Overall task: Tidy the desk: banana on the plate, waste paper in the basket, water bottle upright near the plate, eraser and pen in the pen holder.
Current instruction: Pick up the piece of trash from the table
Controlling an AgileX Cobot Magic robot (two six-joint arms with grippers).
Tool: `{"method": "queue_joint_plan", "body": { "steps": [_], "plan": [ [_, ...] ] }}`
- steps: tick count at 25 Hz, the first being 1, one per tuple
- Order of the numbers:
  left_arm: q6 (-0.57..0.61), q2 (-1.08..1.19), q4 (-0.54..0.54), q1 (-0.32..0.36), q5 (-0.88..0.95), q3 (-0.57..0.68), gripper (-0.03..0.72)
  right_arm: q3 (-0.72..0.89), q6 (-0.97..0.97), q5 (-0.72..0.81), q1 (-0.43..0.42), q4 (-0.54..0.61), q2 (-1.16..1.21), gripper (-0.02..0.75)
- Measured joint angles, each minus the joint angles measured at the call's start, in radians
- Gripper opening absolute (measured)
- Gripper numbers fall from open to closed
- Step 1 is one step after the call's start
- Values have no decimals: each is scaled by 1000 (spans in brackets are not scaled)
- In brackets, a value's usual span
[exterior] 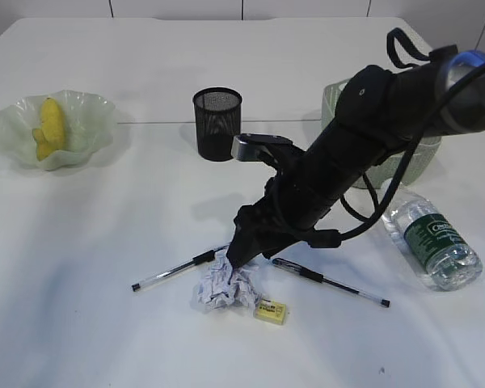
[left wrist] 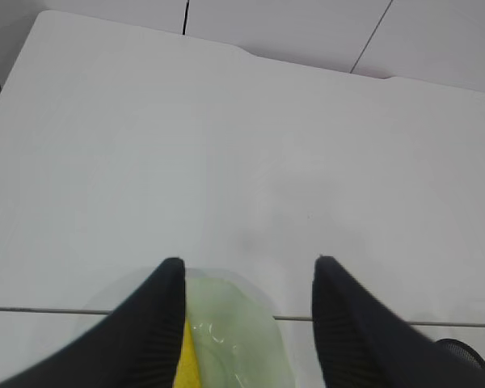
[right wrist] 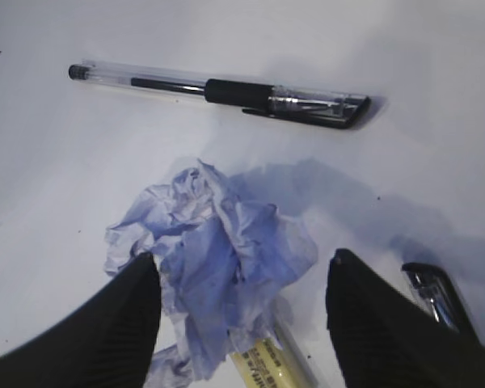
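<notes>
The crumpled waste paper [exterior: 224, 287] lies on the white desk [exterior: 105, 339], with the pale yellow eraser [exterior: 271, 310] touching its right side. My right gripper [exterior: 236, 259] stands open, tips down at the paper's top. In the right wrist view the paper [right wrist: 218, 250] sits between the open fingers of the gripper [right wrist: 242, 259], closer to the left one. The eraser [right wrist: 267, 364] shows just below. One pen [exterior: 174, 271] lies left of the paper, another pen [exterior: 331, 283] to the right. The banana [exterior: 52, 125] rests on the plate [exterior: 93, 109]. My left gripper [left wrist: 246, 263] is held part open, high up and away from the plate [left wrist: 242, 339].
The black mesh pen holder [exterior: 217, 123] stands behind the right arm. The green basket [exterior: 412, 162] is at the back right, mostly hidden by the arm. The water bottle [exterior: 432, 236] lies on its side at the right.
</notes>
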Motion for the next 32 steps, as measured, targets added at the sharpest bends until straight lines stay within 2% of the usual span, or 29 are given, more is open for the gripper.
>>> {"method": "queue_joint_plan", "body": {
  "steps": [13, 16, 20, 27, 32],
  "plan": [
    [0, 0, -1, 0, 0, 0, 358, -54, 0, 25, 34, 9, 55, 474],
    [0, 0, -2, 0, 0, 0, 358, -54, 0, 29, 34, 16, 55, 400],
    [0, 0, -2, 0, 0, 0, 357, -54, 0, 38, 34, 32, 55, 247],
    [0, 0, -5, 0, 0, 0, 357, -56, 0, 66, 34, 32, 55, 43],
    [0, 0, -26, 0, 0, 0, 358, -62, 0, 113, 34, 28, 55, 13]
  ]
}}
